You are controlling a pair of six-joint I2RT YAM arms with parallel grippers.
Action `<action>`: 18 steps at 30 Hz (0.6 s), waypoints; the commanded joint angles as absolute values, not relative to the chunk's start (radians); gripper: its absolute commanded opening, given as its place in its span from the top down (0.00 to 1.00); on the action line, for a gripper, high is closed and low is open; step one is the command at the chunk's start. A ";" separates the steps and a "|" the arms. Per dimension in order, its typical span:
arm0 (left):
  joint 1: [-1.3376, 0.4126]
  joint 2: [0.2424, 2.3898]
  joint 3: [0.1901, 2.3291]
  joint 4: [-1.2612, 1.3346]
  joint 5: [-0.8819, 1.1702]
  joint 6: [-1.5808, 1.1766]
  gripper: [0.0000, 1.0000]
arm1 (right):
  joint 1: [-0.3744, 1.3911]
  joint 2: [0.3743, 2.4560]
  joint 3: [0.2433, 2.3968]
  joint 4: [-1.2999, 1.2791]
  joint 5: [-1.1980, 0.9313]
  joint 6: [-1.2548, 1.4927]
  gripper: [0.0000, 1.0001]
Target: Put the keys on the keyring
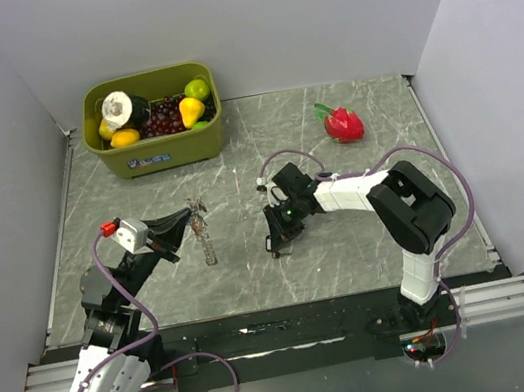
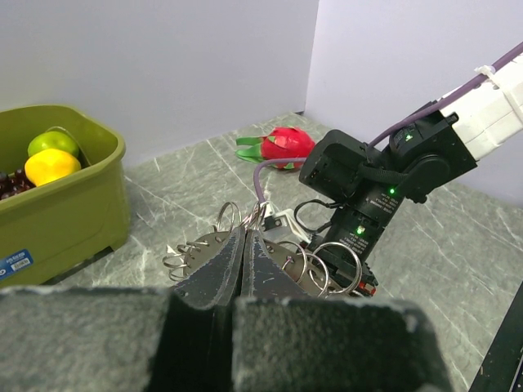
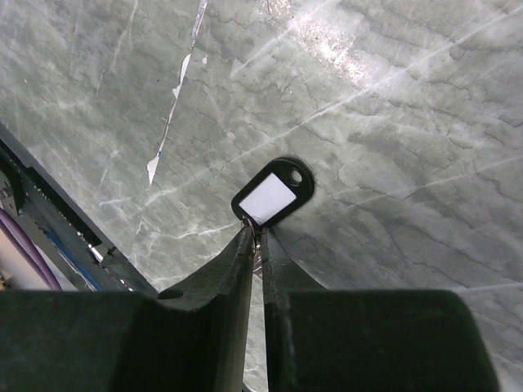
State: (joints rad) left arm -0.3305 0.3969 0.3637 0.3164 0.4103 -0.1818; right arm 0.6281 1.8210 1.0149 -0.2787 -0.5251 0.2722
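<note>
My right gripper [image 3: 257, 237] is nearest, tips down on the table [image 3: 392, 98]. Its fingers are drawn in to a thin slit, pinching the near end of a key [image 3: 274, 196]. The key lies flat on the stone, its black head and free hole pointing away from me. I hold very little of it. If the pinch sits only on that tip, the key may pivot or squirt out as I lift, and I cannot see how deep the bite goes. The fingertips also touch or nearly touch the table, so pressing harder could scrape them and flick the key aside.

Further out, my left gripper [image 2: 243, 237] is clenched on the keyring [image 2: 333, 263], a tangled bunch of loops held above the table. Something dangles below it, and I cannot tell what. The key is apart from this bunch. I judge the joining to be the risky part, because I see no opened gap in any loop. A push from the key could turn the bunch in my grip or knock the key loose. The two wrists would work close together, so they could bump or snag the right arm's cable.

Farthest off, the bin [image 2: 82, 204] and the red fruit [image 2: 286, 145] are out of the way.
</note>
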 commanded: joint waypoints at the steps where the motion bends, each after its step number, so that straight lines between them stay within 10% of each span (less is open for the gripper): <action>1: -0.328 0.396 0.371 0.391 0.407 -0.201 0.99 | 0.623 1.803 1.034 -0.279 -0.534 0.262 0.85; 4: -0.328 0.399 0.371 0.396 0.411 -0.202 0.99 | 0.623 1.778 1.025 -0.262 -0.549 0.262 1.00; 18: -0.328 0.403 0.371 0.382 0.434 -0.201 0.99 | 0.612 1.543 0.954 -0.204 -0.563 0.189 1.00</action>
State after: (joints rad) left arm -0.3305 0.4030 0.3634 0.3168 0.4152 -0.1818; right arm 0.6277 1.6386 0.9741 -0.2584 -0.5362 0.2325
